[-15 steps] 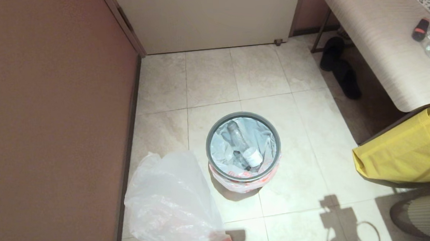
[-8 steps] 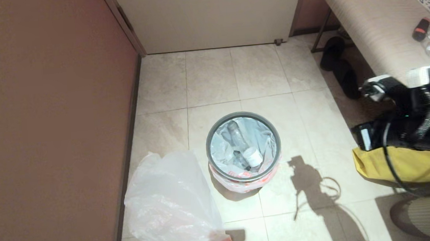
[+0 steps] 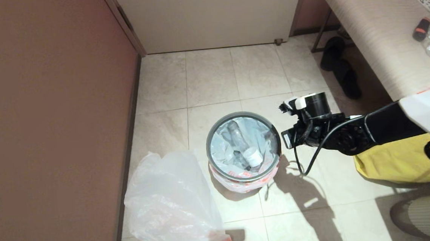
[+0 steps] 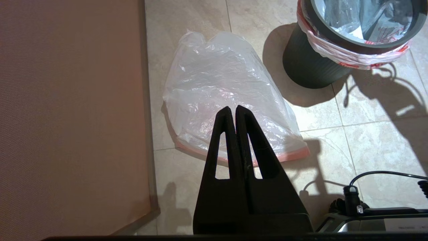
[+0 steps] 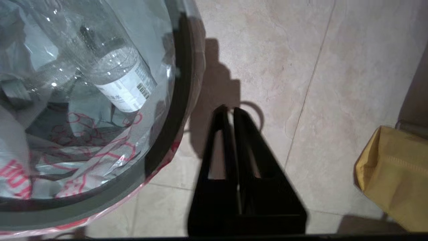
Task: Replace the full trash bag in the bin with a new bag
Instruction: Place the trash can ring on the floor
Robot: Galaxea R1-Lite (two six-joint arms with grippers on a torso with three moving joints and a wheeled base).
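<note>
The black bin stands mid-floor with the grey hoop on its rim. The full trash bag lines it, red-printed edge folded over outside; inside lie clear bottles. The new bag lies crumpled on the tiles left of the bin, pink edge toward me. My right arm reaches in from the right. Its right gripper is shut and empty, over the floor just beside the hoop. My left gripper is shut and empty above the new bag, out of the head view.
A brown wall runs along the left, a pale door at the back. On the right are a bench, black slippers under it and a yellow fabric bag. A cable hangs from the right wrist.
My right arm has come in from the right edge and swung left and down to the bin's right side. Bin and both bags have not moved.
</note>
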